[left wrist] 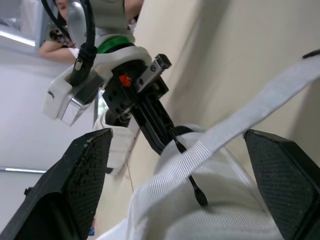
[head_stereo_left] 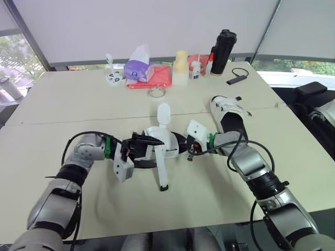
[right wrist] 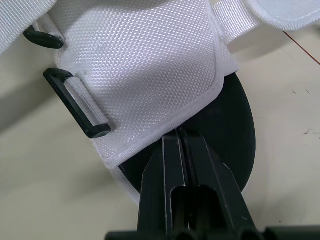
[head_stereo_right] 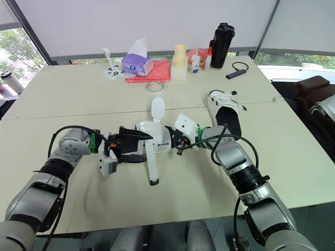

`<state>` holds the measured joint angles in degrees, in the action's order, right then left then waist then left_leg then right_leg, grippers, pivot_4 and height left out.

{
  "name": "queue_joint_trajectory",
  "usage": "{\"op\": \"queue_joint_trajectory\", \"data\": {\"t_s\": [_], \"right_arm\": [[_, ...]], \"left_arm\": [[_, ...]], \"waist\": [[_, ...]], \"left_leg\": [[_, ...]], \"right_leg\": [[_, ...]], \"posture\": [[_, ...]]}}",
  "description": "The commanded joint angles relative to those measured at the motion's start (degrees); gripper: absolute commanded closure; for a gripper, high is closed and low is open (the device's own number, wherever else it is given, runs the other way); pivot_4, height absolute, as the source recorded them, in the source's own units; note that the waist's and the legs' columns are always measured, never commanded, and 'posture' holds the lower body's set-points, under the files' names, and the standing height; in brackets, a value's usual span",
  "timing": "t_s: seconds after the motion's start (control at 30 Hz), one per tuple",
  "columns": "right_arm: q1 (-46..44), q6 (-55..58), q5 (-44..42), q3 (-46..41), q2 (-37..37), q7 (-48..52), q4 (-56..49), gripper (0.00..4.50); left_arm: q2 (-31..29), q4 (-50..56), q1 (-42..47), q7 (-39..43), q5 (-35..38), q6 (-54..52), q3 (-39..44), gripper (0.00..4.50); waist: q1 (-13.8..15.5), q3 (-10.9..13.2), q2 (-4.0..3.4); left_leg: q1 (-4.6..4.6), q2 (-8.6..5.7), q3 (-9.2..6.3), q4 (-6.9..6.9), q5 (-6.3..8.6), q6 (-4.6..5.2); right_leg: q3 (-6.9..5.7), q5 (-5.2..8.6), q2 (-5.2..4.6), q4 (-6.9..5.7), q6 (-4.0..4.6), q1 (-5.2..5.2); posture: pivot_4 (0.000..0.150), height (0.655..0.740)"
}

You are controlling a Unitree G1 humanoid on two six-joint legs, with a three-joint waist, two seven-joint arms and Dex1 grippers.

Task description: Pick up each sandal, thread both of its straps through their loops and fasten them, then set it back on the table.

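Note:
A white-strapped sandal with a black sole (head_stereo_left: 163,140) lies mid-table between my grippers. One loose strap (head_stereo_left: 162,172) trails toward the front edge, and another (head_stereo_left: 164,114) points away. My left gripper (head_stereo_left: 142,145) is open, its wide-apart fingers (left wrist: 75,185) on either side of the white upper (left wrist: 200,210). My right gripper (right wrist: 180,134) is shut on the edge of the upper by the sole, close to a black loop (right wrist: 77,102). A second sandal (head_stereo_left: 229,116) rests on the table to the right, behind my right arm.
Along the far edge stand a purple tissue pack (head_stereo_left: 138,68), a red cloth (head_stereo_left: 158,78), a pale container (head_stereo_left: 180,68), a small bottle (head_stereo_left: 195,70) and a black flask (head_stereo_left: 223,52). A clear tape ring (head_stereo_left: 157,92) and a black cable (head_stereo_left: 238,77) lie nearby.

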<state>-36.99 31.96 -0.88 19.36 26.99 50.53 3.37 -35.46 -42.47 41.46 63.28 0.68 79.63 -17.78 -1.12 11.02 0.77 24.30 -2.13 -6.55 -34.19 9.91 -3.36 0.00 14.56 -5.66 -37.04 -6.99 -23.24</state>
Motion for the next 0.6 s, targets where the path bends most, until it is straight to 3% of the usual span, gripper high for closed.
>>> {"op": "queue_joint_trajectory", "data": {"t_s": [0.03, 0.13, 0.23, 0.47, 0.6], "right_arm": [[-0.23, -0.24, 0.53, 0.95, -0.37, 0.46, 1.14, 4.50], [-0.14, -0.54, 0.60, 1.00, -0.37, 0.64, 1.26, 4.50], [-0.19, -0.67, 0.71, 1.04, -0.47, 0.69, 1.52, 4.50], [-0.32, -1.19, 1.02, 1.30, -0.44, 0.91, 1.79, 4.50], [-0.55, -1.49, 1.33, 1.57, -0.49, 1.02, 1.94, 4.50]], "left_arm": [[-7.01, 1.43, -2.66, -0.30, 3.23, -4.34, 0.02, 0.07], [-11.00, 3.84, -5.28, 0.21, 5.96, -10.48, 0.43, 0.07], [-13.63, 14.09, -11.34, 3.39, 16.61, -26.86, 1.13, 0.07], [-24.25, 48.91, -29.15, 0.23, 44.16, -83.40, 4.40, 0.07], [-25.54, 56.13, -31.55, -4.41, 53.22, -102.60, 7.22, 0.07]], "waist": [[-0.31, 0.00, 0.00], [-0.83, 0.01, -0.02], [-0.87, 0.01, -0.02], [-1.40, 0.04, -0.04], [-1.29, 0.04, -0.04]], "left_leg": [[-0.01, 0.00, 0.00, 0.00, 0.00, 0.00], [-0.01, 0.02, -0.01, 0.05, 0.00, 0.00], [-0.01, 0.01, -0.03, 0.05, 0.00, 0.00], [-0.02, 0.08, -0.08, 0.16, 0.02, 0.01], [-0.06, 0.09, -0.10, 0.15, 0.02, 0.01]], "right_leg": [[0.00, 0.00, 0.00, 0.00, 0.00, 0.00], [0.00, 0.01, 0.02, -0.05, 0.02, -0.06], [-0.01, 0.01, 0.01, -0.01, 0.00, 0.02], [-0.02, 0.08, 0.01, -0.05, 0.11, -0.05], [-0.04, 0.19, 0.02, -0.05, 0.29, -0.01]], "posture": [[0.150, 0.7400], [0.150, 0.7400], [0.150, 0.7400], [0.150, 0.7400], [0.150, 0.7400]]}}
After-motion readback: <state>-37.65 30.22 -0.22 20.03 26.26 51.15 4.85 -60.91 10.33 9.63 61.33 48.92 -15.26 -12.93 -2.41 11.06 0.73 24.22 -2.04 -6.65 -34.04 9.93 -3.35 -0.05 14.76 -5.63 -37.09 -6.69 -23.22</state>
